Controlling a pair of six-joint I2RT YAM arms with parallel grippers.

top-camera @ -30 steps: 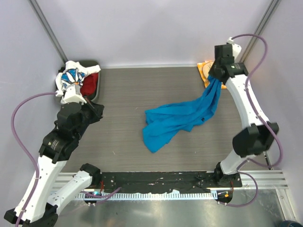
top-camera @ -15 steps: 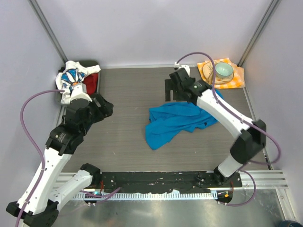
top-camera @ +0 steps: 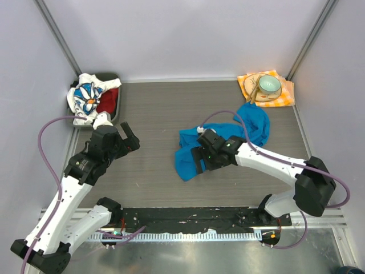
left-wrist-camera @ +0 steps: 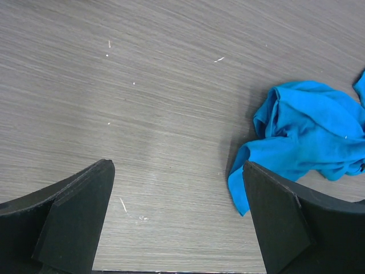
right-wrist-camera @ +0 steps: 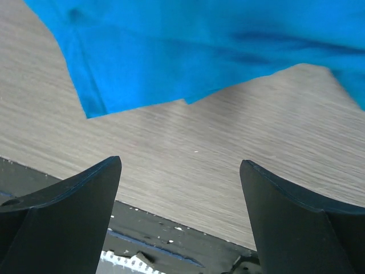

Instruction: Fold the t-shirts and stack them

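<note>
The bright blue t-shirt [top-camera: 251, 123] lies crumpled in the middle of the table, also seen in the left wrist view [left-wrist-camera: 311, 128] and the right wrist view [right-wrist-camera: 188, 51]. The white daisy-print t-shirt [top-camera: 85, 96] and the red t-shirt [top-camera: 109, 100] sit in a dark bin [top-camera: 118, 109] at the back left. My left gripper [top-camera: 130, 140] hangs open over bare table [left-wrist-camera: 179, 211], left of the blue shirt. My right gripper [top-camera: 199, 160] is open just over the blue shirt's near edge [right-wrist-camera: 179, 194], with nothing between its fingers.
An orange-and-white checked napkin [top-camera: 285, 91] with a plate and a pale green bowl [top-camera: 269, 84] lies at the back right. A black rail [top-camera: 188, 217] runs along the table's near edge. Walls enclose the table.
The right gripper let go of the blue shirt, which dropped flat, and swung from the back right to the shirt's near edge. The left gripper opened and moved lower.
</note>
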